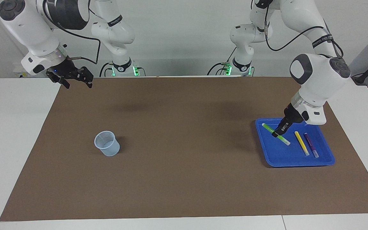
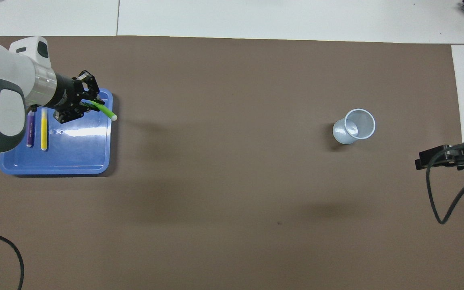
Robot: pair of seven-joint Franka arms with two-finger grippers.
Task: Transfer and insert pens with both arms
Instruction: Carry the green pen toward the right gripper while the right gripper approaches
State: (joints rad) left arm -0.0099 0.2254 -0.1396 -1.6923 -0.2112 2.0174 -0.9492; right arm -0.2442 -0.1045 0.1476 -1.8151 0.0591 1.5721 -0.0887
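Bright even overhead light, soft blurred shadows on the brown mat [image 1: 184, 179], white glare on the blue tray [image 2: 83, 133], sharp focus

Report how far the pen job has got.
Done: nothing; the cup holds no pen. In hand: the left gripper is shut on the green pen and has lifted it above the blue tray. The right gripper waits open near its own base. Left: the yellow pen and purple pen lie in the tray.
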